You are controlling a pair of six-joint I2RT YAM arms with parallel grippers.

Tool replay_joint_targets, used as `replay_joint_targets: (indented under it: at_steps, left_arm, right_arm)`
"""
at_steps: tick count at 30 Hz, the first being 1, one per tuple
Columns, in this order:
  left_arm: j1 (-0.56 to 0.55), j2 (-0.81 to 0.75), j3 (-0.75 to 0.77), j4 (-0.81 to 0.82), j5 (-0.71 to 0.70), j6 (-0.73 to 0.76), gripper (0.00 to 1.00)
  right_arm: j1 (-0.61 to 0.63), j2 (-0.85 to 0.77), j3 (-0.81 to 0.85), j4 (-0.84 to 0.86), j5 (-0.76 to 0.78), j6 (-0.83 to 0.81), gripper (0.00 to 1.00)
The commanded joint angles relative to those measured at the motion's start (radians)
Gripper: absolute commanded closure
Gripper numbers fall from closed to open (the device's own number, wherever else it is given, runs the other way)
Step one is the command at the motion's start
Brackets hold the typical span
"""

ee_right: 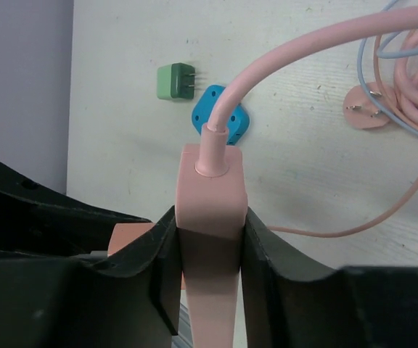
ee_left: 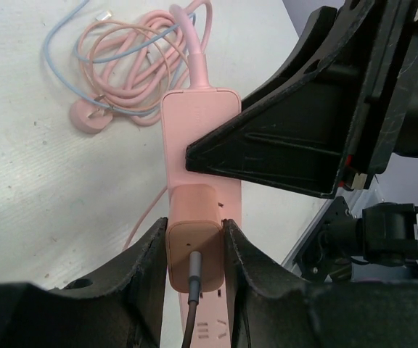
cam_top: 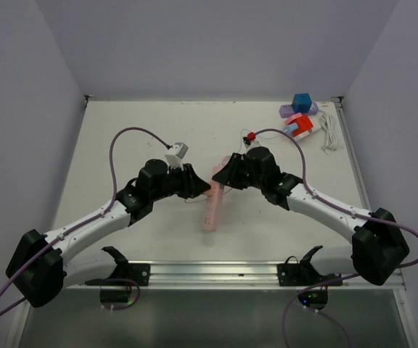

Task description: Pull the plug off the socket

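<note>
Plug (ee_left: 192, 243) is sitting in the pink socket strip (ee_left: 198, 119), and the left gripper (ee_left: 194, 232) is pinching its two sides. The right gripper (ee_right: 210, 217) is clamping the strip's cord end. Bare tabletop (cam_top: 281, 232) is lying open on both sides of the strip, with coiled cables (ee_left: 133, 65) beyond its cord end.

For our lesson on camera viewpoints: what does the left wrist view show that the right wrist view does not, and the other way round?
Only the left wrist view: both fingers of the left claw shut on the pink charger plugged into the pink power strip, and the charger's grey cable. Only the right wrist view: the green adapter, and the right claw clamping both sides of the strip's cord end. Both: the strip, the coiled pink cord and its wall plug.
</note>
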Motion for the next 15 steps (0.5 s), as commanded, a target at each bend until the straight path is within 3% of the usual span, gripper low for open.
replay_joint_targets:
  at_steps: [1,3,4,15]
  left_arm:
    - [-0.008,-0.06,0.004,0.083,-0.062,0.062,1.0]
    - [-0.008,-0.085,0.007,0.058,-0.102,0.077,1.0]
    - [-0.008,-0.096,0.006,0.054,-0.108,0.088,1.0]
    - [-0.008,-0.189,0.024,-0.044,-0.189,0.192,1.0]
  right_arm:
    - [0.005,-0.005,0.017,0.049,0.005,0.002,0.73]
    - [0.005,-0.013,0.014,0.021,0.027,-0.027,0.95]
    - [0.005,-0.024,0.008,-0.029,0.057,-0.043,1.0]
    - [0.003,-0.061,-0.018,-0.365,0.315,-0.236,1.0]
